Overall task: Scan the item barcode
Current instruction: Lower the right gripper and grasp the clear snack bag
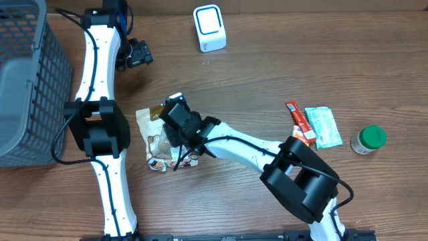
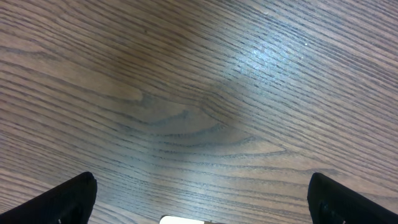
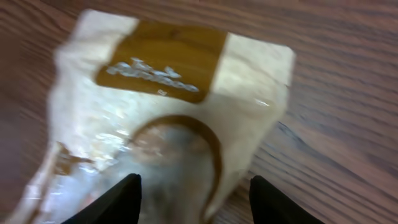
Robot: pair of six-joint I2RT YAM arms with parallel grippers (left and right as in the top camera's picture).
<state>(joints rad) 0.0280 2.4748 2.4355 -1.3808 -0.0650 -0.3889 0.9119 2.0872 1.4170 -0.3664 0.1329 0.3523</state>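
While the snack bag (image 1: 160, 137) lies on the desk (image 1: 267, 73) at centre left, no scan is judged done. The right claw (image 3: 196, 190) is held partly spread above it, and the left claw (image 2: 202, 196) is spread wide. Pickup and presentation to the scanner (image 1: 209, 28) remain.

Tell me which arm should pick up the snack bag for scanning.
Right. Its hand hovers directly over the snack bag; the left hand is well away, with only table under it.
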